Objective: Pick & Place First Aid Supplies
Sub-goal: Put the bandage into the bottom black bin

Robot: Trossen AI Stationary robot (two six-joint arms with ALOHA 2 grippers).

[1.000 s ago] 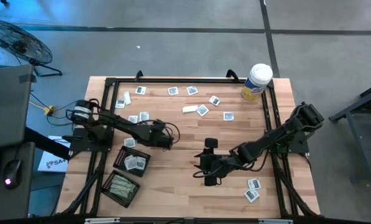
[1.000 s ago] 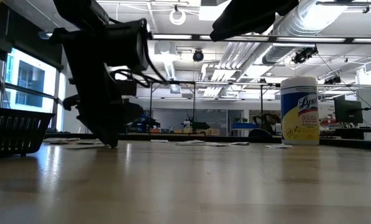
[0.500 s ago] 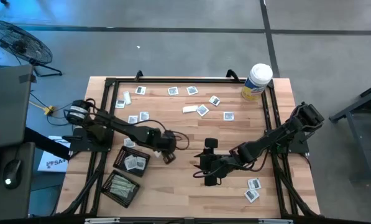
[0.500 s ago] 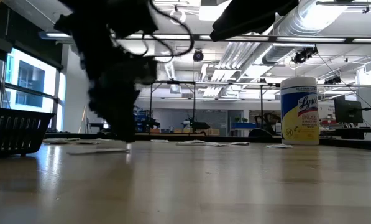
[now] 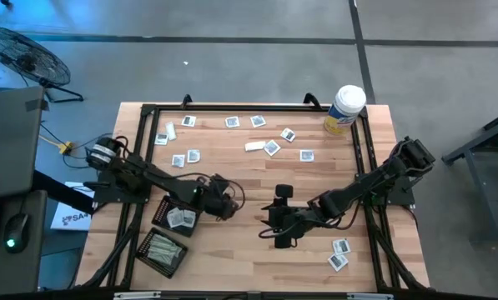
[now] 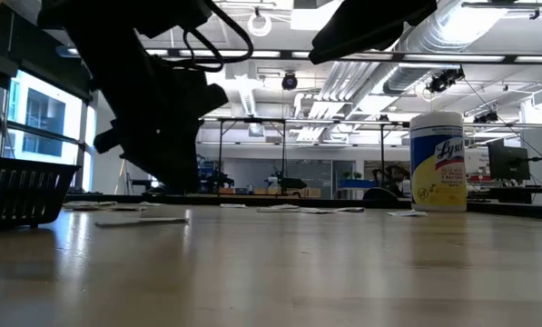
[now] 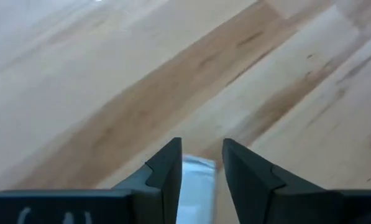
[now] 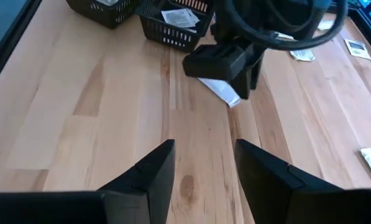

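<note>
Reaching for a packet (image 8: 221, 91) with my left gripper (image 5: 223, 203), I take this for the pick step: the fingers have still to close on it. My left fingers (image 7: 166, 171) stand apart above the packet, and it lies flat on the table (image 5: 257, 250), as the right wrist view shows. From above I am just beside the nearer tray (image 5: 177, 216), which already holds a few packets; the farther tray (image 5: 159, 250) sits toward the table's near corner. More packets (image 5: 270, 147) lie scattered along the far side by the canister (image 5: 344, 109), and two (image 5: 339, 254) near my right arm. My right gripper (image 5: 279, 218) waits mid-table, fingers (image 8: 149, 171) spread, holding nothing. Next, I judge, I must lower to the packet on the table and close on it; it is light and flat, so it may cling to a pad or flutter out
</note>
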